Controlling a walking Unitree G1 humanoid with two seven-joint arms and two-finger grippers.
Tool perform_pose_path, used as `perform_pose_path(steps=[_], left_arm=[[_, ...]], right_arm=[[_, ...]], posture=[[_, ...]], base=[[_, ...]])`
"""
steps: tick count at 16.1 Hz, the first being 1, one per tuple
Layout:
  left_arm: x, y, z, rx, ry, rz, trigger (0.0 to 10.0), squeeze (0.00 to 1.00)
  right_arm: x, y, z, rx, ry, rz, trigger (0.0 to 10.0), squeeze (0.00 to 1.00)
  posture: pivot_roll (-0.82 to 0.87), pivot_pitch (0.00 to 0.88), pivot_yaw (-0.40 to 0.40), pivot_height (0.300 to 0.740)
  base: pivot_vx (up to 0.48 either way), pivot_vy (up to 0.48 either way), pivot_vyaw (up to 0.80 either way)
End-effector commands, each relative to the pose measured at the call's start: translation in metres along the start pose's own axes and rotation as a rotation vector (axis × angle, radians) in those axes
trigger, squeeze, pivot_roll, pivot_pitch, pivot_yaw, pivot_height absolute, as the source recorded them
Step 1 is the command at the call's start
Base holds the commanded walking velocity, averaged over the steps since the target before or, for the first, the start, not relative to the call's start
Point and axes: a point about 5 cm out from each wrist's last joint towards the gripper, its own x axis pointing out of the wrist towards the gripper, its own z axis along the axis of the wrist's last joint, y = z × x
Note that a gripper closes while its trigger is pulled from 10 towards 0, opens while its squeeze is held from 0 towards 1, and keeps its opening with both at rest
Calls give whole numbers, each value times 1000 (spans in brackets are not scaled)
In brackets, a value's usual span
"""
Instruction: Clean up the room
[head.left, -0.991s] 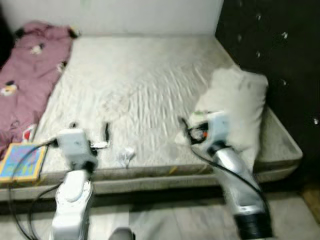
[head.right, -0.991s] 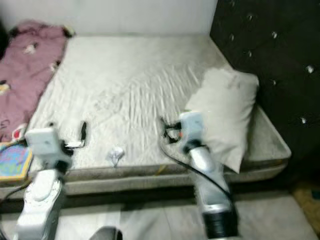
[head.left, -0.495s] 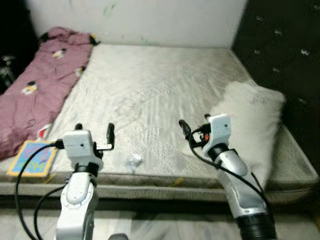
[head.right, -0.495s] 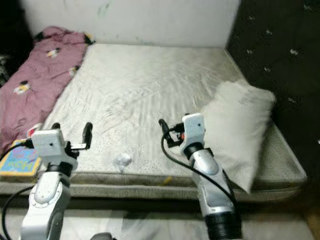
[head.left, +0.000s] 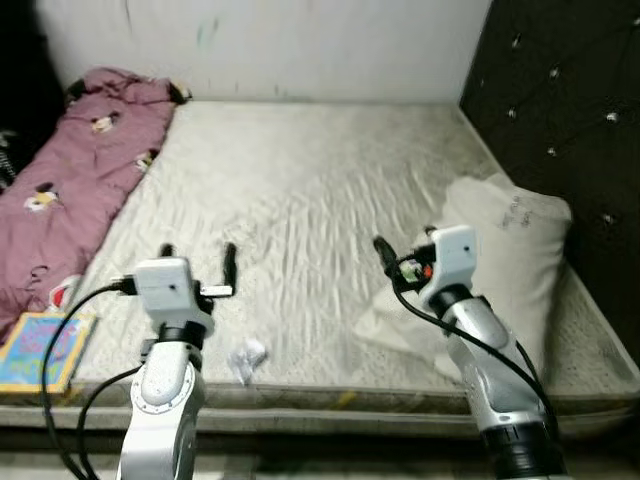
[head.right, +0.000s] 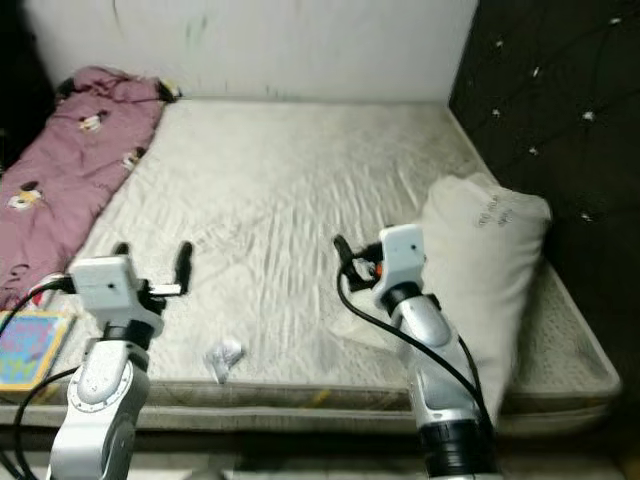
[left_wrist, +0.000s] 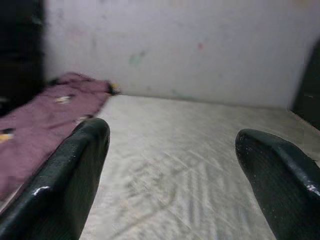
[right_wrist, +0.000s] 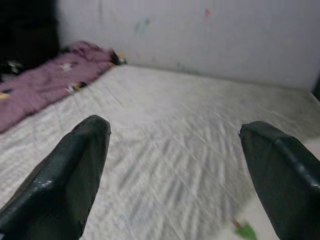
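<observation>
A bare grey mattress (head.left: 320, 170) lies before me. On it near the front edge sits a crumpled white paper (head.left: 247, 356), just right of my left arm. A colourful book (head.left: 40, 350) rests at the front left corner. A pink patterned blanket (head.left: 75, 170) lies along the left side, and a white pillow (head.left: 505, 250) leans at the right. My left gripper (head.left: 198, 258) is held open over the front of the bed, nothing between its fingers (left_wrist: 75, 165). My right gripper (head.left: 405, 245) is open too, beside the pillow. A small green print shows on the pillow below it.
A dark tufted headboard (head.left: 560, 90) rises on the right behind the pillow. A white wall (head.left: 280, 45) closes the far side. The bed's front edge (head.left: 330, 405) runs just before my arms.
The whole picture has shifted as the camera moved and steadied. Both grippers stay raised and open over the front of the bed. Nothing on the bed has moved.
</observation>
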Motion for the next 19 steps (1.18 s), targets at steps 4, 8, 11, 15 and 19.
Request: perform_pose_path(steps=[4, 8, 11, 15, 19], left_arm=[[2, 6, -3, -8, 28, 11, 10000, 0], [3, 6, -3, -9, 32, 6, 10000, 0], [9, 4, 0, -19, 18, 13, 10000, 0], [14, 3, 9, -11, -18, 8, 10000, 0], [11, 7, 7, -1, 20, 69, 10000, 0]], right_arm=[[4, 8, 2, -1, -6, 22, 10000, 0], [7, 8, 4, 3, -16, 22, 10000, 0], [17, 11, 14, -52, -62, 54, 10000, 0], [27, 6, 14, 38, -27, 43, 10000, 0], [20, 0, 10, 40, -18, 11, 10000, 0]], posture=[[86, 15, -32, 740], [81, 17, -17, 740], [67, 18, 0, 740], [65, 20, -1, 740], [55, 27, -1, 740]], base=[[0, 86, 116], [0, 480, 570], [0, 480, 0], [0, 480, 0], [0, 116, 0]])
